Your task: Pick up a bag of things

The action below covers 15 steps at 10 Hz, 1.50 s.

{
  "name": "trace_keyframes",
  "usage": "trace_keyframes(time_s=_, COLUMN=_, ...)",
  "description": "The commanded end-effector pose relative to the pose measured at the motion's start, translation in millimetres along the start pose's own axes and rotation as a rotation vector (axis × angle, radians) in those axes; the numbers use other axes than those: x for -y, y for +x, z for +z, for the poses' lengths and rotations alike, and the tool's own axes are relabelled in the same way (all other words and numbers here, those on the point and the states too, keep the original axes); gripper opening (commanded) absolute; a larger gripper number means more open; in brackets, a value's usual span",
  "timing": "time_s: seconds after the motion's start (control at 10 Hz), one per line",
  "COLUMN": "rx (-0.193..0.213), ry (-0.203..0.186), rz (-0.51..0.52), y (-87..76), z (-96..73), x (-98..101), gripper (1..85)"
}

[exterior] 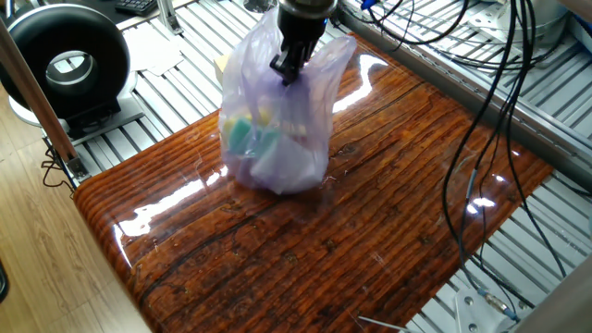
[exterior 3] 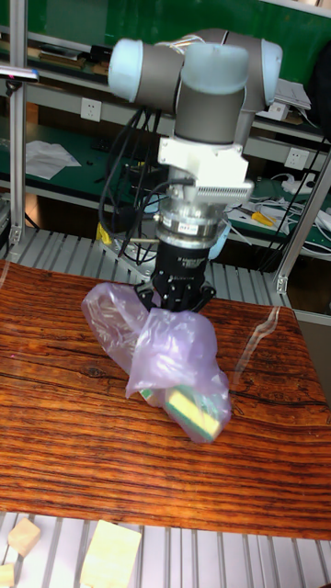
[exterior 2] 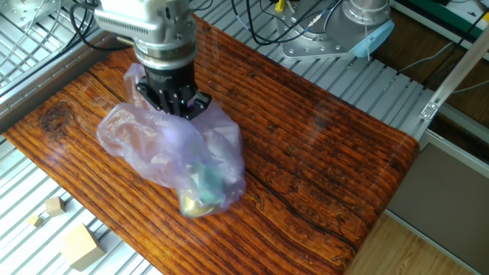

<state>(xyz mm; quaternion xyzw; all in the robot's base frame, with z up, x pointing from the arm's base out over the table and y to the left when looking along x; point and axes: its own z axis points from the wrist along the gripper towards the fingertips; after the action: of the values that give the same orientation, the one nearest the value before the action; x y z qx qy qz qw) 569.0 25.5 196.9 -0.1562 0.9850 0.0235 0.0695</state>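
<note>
A: Tall fixed view, entry: end effector (exterior 3: 180, 303) clamped on the gathered top of the bag (exterior 3: 175, 367); why grip there?

B: Pinching the loose neck lets the things (exterior 3: 196, 411) sag to the bottom (teal and yellow show through), so the weight hangs under the grip.

A: Position?

B: Near the tabletop's (exterior 3: 64, 432) middle in that view, belly seemingly just clear of the wood; contact cannot be ruled out.
</note>
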Motion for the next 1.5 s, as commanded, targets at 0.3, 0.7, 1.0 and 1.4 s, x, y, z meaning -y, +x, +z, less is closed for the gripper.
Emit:
trace_keyframes(time_s=0.3, rx=0.019, ry=0.003, rz=0.020, y=2.8, z=-34.4, x=-1.0, gripper=1.0)
trace_keyframes(time_s=0.7, rx=0.025, ry=0.009, rz=0.025, y=9.2, z=-49.4, x=-3.5, gripper=1.0)
trace_keyframes(time_s=1.0, rx=0.028, ry=0.016, rz=0.026, y=11.9, z=-56.5, x=-5.3, gripper=1.0)
trace_keyframes(time_s=1.4, rx=0.051, ry=0.024, rz=0.027, y=18.8, z=-73.7, x=-7.6, gripper=1.0)
